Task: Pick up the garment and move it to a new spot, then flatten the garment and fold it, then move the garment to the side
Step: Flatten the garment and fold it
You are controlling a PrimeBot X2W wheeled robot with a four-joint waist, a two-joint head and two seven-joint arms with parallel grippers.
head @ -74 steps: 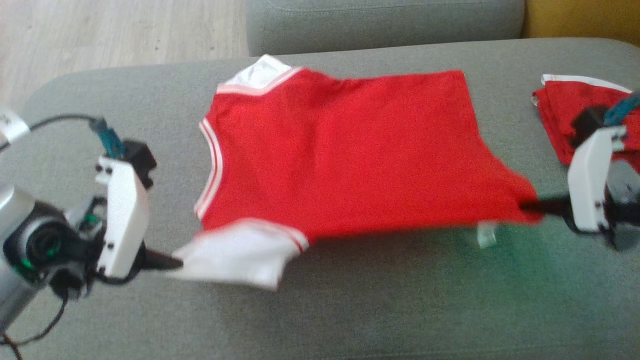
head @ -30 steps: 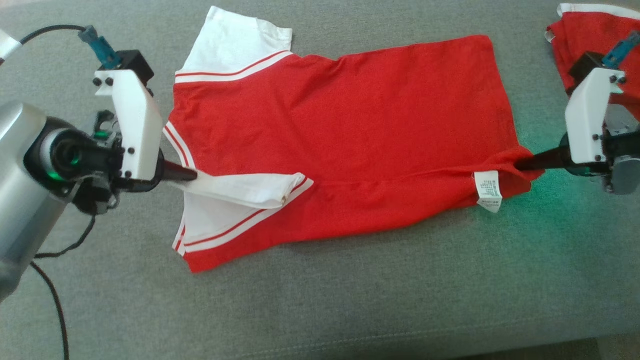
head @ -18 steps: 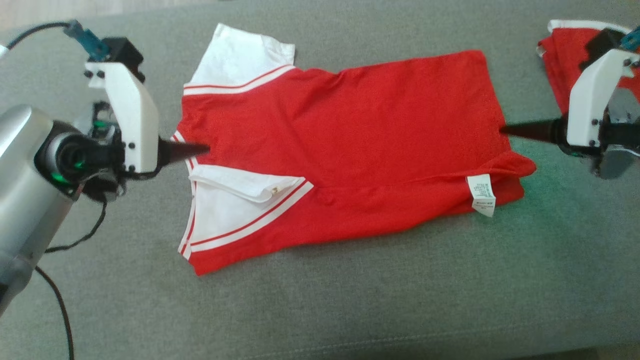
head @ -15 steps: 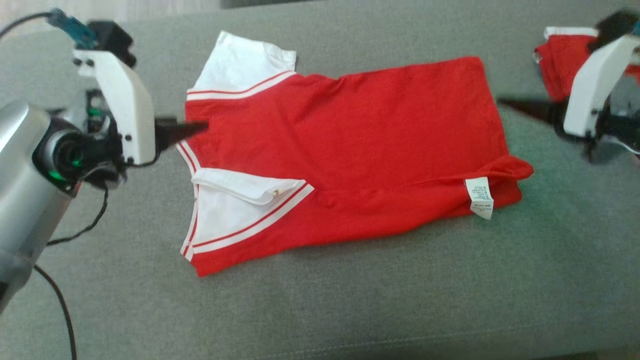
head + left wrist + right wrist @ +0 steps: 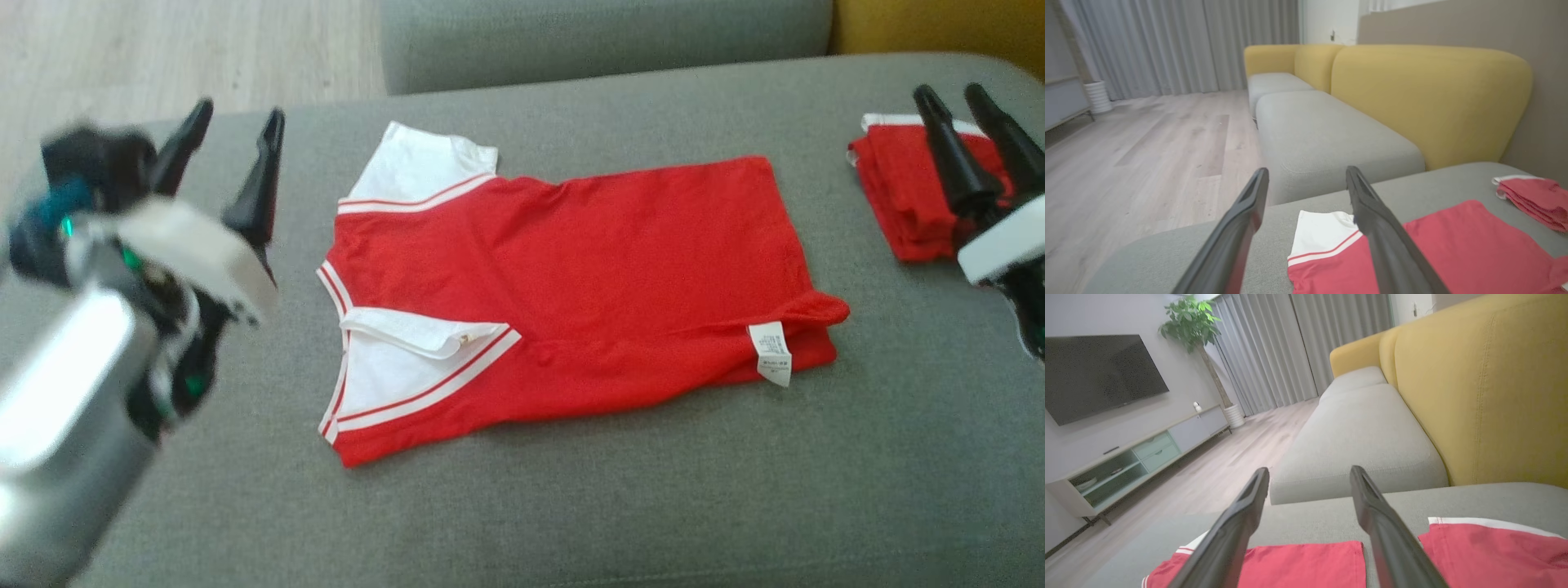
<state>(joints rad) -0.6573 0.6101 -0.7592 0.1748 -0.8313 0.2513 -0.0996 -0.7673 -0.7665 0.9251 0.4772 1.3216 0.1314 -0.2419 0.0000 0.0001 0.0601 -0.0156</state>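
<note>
Garment [image 5: 571, 269] lies lengthwise left-right, neckline leftward; hem corner seemingly curled.

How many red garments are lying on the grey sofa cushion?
2. One red and white shirt lies spread in the middle of the cushion; one folded red garment lies at its right end. It may hide more pieces.

No words, numbers or brand marks can be read. The only thing that carries print is a small white care tag [image 5: 771, 353] at the hem end of the red garment [image 5: 571, 278], on the garment's turned-over near corner toward the robot's right. Faint grey lines of print run across the tag, but they are too small and blurred to make out.
</note>
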